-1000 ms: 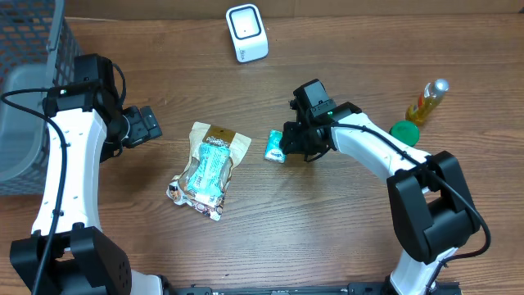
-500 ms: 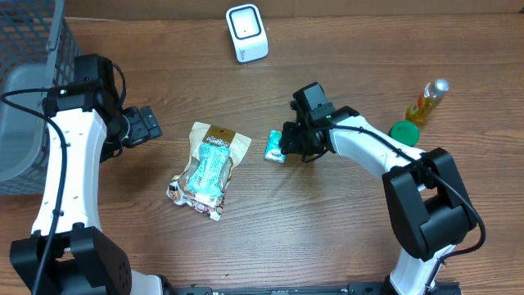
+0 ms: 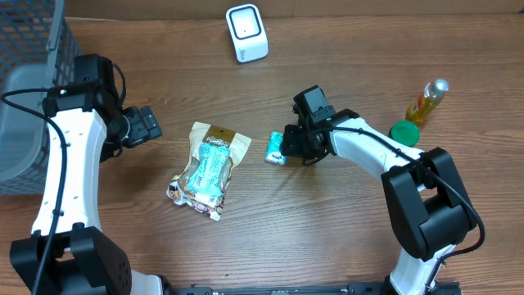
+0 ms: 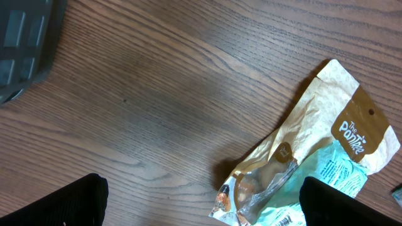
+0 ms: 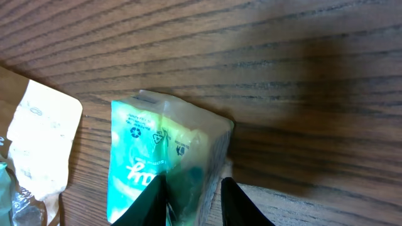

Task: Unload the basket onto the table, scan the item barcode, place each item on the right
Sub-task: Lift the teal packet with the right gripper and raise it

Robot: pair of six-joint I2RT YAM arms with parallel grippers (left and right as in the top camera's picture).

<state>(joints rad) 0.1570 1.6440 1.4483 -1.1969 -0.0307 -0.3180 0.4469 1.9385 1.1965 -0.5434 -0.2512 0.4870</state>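
The right gripper (image 5: 196,199) has its jaws drawn in close on the small teal packet (image 3: 276,148), still part open around the end nearest it, and from where I stand that doesn't look like a hold yet; the packet is lying on the wood. It sits about mid-tabletop, a little towards the right edge, and its longer side seems to run roughly from the near edge to the far one. The white scanner (image 3: 246,33) stands well apart, up by the far edge and somewhat left of the packet, so I judge that the coming move is a lift and a carry in that direction with the printed face turned towards the scanner's window. The right arm is plainly the nearer one. The left gripper (image 4: 201,210) hangs spread wide with nothing in it, above bare wood beside the crinkly tan and mint snack pouch (image 3: 209,168). The packet is glossy soft film, puffed and seamed at the end; the scanner is a hard, rounded block.
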